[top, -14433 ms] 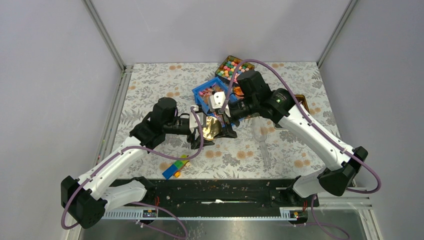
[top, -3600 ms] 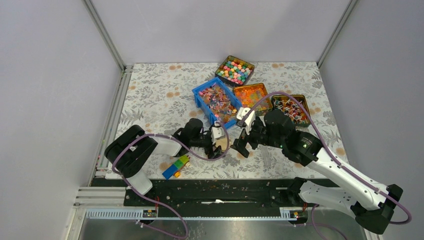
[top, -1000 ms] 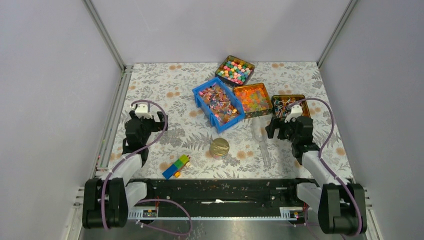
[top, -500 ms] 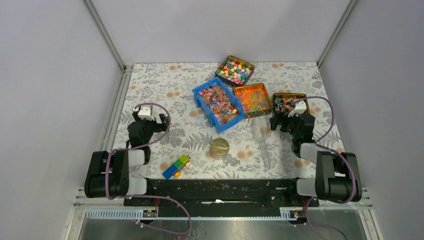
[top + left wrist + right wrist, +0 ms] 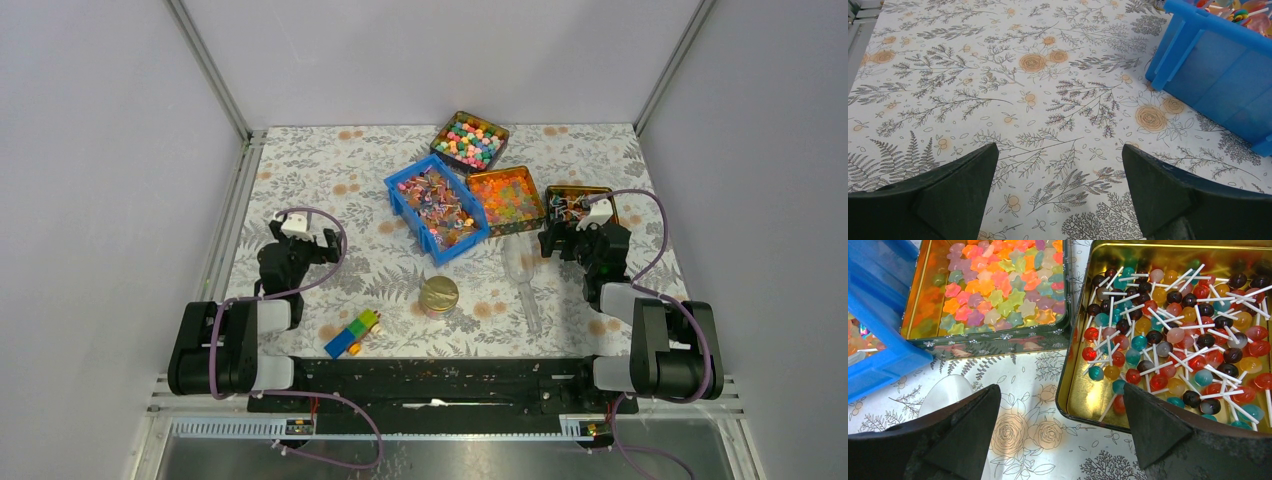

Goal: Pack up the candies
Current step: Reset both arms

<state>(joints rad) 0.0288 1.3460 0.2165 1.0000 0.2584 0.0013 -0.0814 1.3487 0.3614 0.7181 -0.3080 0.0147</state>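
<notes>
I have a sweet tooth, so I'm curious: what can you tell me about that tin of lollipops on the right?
The tin is a shallow, lidless, round-cornered box, seemingly metal, dark outside and shiny gold inside. It lies flat on the flowered tablecloth, close beside the tin of star-shaped sweets. Small round lollipops in red, orange, teal and dark colours, on white sticks, lie loose in it; its near left corner is bare.
</notes>
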